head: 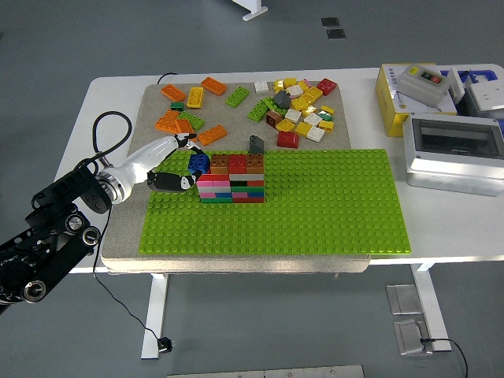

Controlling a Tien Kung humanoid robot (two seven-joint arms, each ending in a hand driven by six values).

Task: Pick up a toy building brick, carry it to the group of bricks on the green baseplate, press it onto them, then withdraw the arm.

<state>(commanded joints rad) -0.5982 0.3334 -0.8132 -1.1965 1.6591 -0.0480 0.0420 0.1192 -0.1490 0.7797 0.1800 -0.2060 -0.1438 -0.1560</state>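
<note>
The left hand (169, 161) reaches in from the left to the stack of bricks (231, 179) on the green baseplate (315, 205). Its fingers are spread around a blue brick (198, 163) that sits at the stack's top left corner; whether they grip it or merely touch it, I cannot tell. Loose bricks (299, 110) lie scattered on the mat (126, 236) beyond the baseplate's far edge.
</note>
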